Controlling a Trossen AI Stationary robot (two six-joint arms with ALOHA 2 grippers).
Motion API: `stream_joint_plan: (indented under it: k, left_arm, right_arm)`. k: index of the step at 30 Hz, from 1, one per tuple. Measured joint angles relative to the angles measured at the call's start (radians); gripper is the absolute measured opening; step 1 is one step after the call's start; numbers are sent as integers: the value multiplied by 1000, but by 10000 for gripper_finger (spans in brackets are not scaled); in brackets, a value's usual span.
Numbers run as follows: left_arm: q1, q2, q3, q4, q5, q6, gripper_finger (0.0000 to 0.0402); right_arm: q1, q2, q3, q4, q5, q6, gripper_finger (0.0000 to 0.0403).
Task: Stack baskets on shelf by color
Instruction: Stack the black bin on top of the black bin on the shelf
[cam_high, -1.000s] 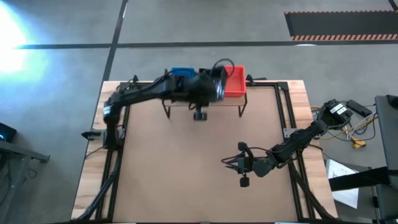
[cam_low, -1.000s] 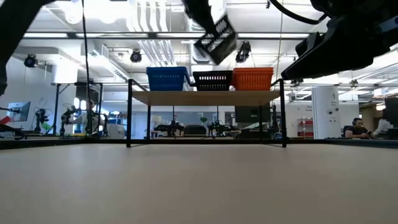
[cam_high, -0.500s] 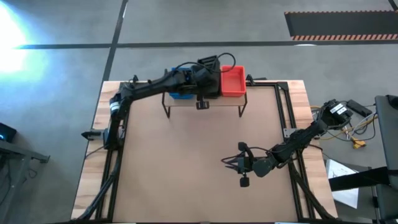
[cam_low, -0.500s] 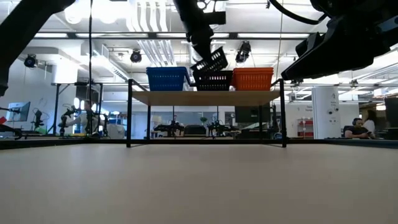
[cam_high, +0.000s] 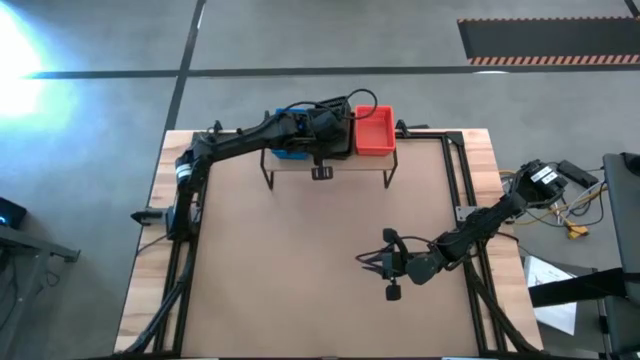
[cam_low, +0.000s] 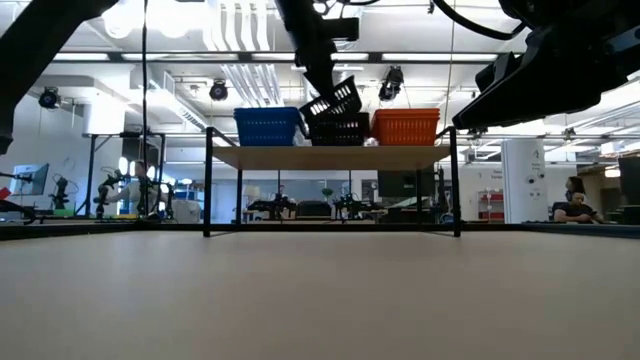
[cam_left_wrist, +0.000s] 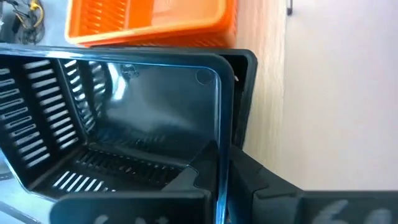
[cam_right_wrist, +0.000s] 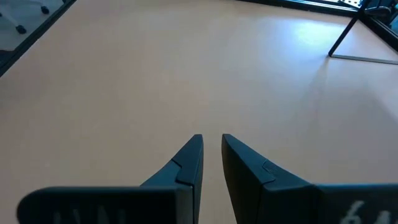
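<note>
High view: the left arm reaches from the table's nine o'clock edge up toward twelve o'clock, and its left gripper (cam_high: 328, 125) sits over the middle of the shelf (cam_high: 300, 166) at the table's far edge. A blue basket (cam_high: 285, 152) peeks out beneath the arm at the shelf's nine o'clock end; the orange-red basket (cam_high: 374, 131) stands at its three o'clock end, just beside the gripper. The right gripper (cam_high: 372, 262) hangs above bare tabletop (cam_high: 280, 270) toward four o'clock, well apart from the shelf. No writing can be read here.

Low view: the shelf's plank carries three stacks in a row, blue (cam_low: 267, 127), black (cam_low: 340, 130) and orange-red (cam_low: 405, 127). A tilted black basket (cam_low: 334, 99) hangs from the left gripper directly above the black stack, its lower edge touching or just at the stack's rim; which one cannot be told. No labels are legible.

Left wrist view: the left gripper's fingers (cam_left_wrist: 205, 180) are closed tight on the rim of the black basket (cam_left_wrist: 118, 118), whose slotted walls fill the view. A second black rim (cam_left_wrist: 244, 81) shows just behind it, the orange-red basket (cam_left_wrist: 149, 22) beyond, all on the pale wood plank (cam_left_wrist: 261, 74).

Right wrist view: the right gripper (cam_right_wrist: 211, 158) has its fingers nearly together, a narrow gap between them, holding nothing above the tabletop (cam_right_wrist: 155, 74). A thin black shelf leg (cam_right_wrist: 348, 37) shows far off. A few pale marks on one finger are cut off and unreadable.
</note>
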Motion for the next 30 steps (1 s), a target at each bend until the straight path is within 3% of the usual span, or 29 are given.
stream_joint_plan:
  k: [16, 30]
  left_arm:
    - [-4, -2, 0, -42, 37, 35, 4]
    - [-6, -6, 30, -54, 14, 30, 120]
  right_arm:
    - [0, 0, -2, 0, 0, -3, 52]
    - [0, 0, -8, 0, 0, 0, 52]
